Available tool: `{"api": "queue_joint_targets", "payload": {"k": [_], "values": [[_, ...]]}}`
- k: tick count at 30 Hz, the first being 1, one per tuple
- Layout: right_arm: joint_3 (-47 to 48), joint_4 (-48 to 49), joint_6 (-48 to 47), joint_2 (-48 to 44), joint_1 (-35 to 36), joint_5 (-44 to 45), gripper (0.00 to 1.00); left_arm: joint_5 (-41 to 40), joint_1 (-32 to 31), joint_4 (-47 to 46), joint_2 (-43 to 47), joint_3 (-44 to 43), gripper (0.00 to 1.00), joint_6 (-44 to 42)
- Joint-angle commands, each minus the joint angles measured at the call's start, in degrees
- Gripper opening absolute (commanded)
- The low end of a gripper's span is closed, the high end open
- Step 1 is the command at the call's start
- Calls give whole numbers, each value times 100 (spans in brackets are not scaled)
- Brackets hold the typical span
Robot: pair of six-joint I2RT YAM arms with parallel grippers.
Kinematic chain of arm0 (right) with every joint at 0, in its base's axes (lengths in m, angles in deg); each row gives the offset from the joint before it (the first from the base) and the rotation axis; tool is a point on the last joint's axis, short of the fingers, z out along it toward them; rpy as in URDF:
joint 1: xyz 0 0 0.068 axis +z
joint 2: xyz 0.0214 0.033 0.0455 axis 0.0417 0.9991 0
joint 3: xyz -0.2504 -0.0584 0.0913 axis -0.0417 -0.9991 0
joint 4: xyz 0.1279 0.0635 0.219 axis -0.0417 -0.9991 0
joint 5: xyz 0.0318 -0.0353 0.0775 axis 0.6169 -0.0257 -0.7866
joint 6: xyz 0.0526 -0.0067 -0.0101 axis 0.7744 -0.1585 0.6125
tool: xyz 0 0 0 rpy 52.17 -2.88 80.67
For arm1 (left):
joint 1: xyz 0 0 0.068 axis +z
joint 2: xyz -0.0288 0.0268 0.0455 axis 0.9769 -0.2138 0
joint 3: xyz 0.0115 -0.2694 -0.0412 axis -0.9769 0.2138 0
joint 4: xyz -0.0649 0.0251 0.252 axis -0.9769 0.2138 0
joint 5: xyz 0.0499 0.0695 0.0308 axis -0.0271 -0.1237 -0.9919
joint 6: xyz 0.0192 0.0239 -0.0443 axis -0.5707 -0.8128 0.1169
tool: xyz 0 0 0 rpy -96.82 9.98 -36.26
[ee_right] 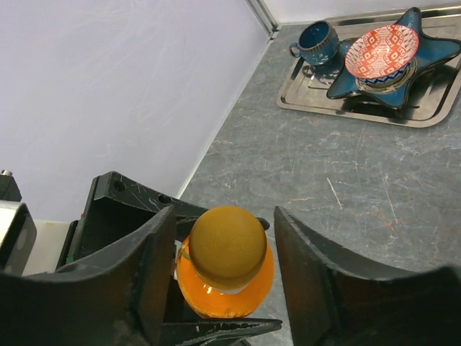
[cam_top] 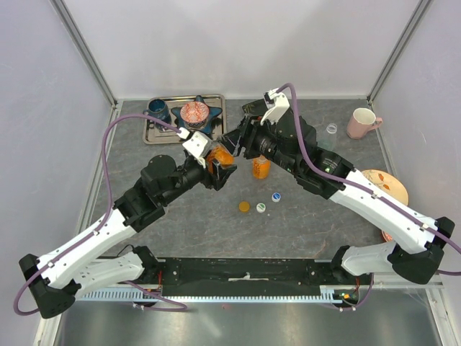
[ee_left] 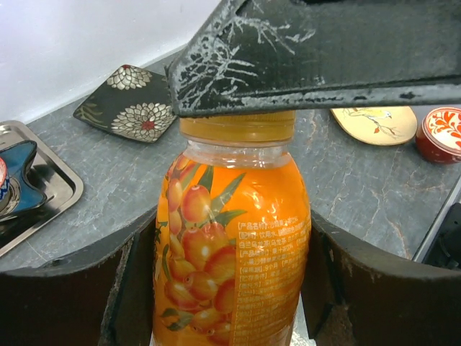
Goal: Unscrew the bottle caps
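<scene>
Three caps already lie loose on the tabletop, at about five o'clock from the work: an orange cap, a green-and-white cap and a blue-and-white cap. We judge the job three parts done, with one cap left to unscrew.

That last orange cap sits on the orange drink bottle, held off the tabletop near the middle, with a second orange bottle standing just beside it at three o'clock. The left tool is clamped on the bottle's body. The right tool has its fingers apart, straddling the cap. We cannot be sure either pad touches it.

The bottle's long axis seems tilted, cap end up and leaning toward one o'clock, straight at the right tool.
</scene>
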Motion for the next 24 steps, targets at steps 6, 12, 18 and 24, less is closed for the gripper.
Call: {"api": "queue_joint_targets", "payload": {"k": [6, 12, 18, 24], "values": [[127, 231, 45, 3, 49, -84, 45, -171, -42, -194, 11, 15, 49, -227], [48, 275, -78, 21, 49, -513, 33, -162, -42, -212, 28, 15, 49, -201], [-14, 363, -464, 3, 49, -1174, 0, 802, -7, -405, 195, 32, 49, -236], [-102, 337, -1194, -427, 14, -1858, 0, 4272, 536, -808, 161, -327, 45, 630]]}}
